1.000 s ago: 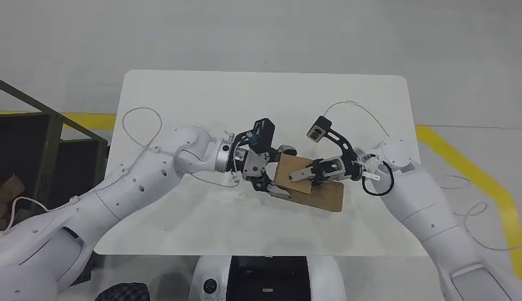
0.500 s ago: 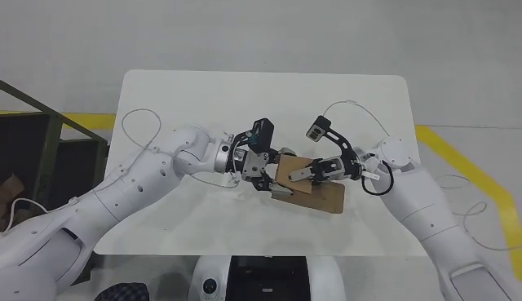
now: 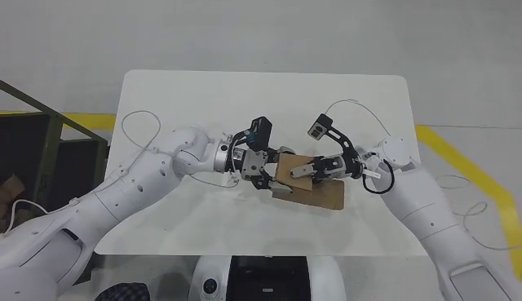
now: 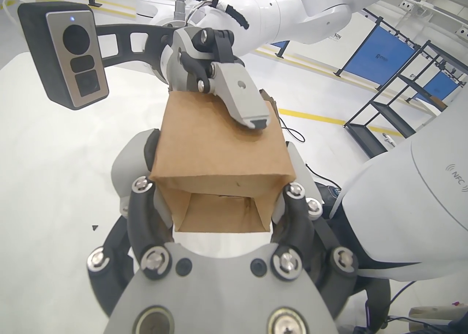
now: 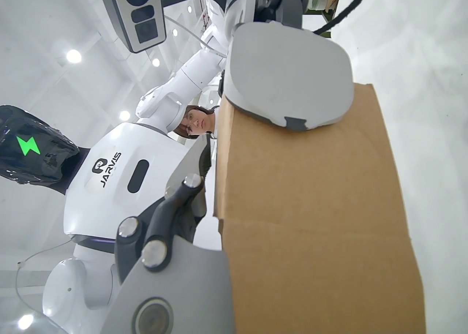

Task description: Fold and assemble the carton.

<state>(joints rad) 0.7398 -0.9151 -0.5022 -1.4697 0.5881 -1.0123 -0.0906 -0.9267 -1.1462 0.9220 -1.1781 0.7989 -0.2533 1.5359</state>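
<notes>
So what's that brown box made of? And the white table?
The carton looks like plain brown cardboard with a matte finish: it has a dull, fibrous face, sharp fold creases and thin walls at its open end. The table is smooth and white with an even surface, maybe laminate or painted board; I can't tell which.

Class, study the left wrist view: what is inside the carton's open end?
Through the open end of the carton, held by the left gripper, only bare brown inner walls show, with no contents. Farther in, its own top panel covers the rest.
</notes>
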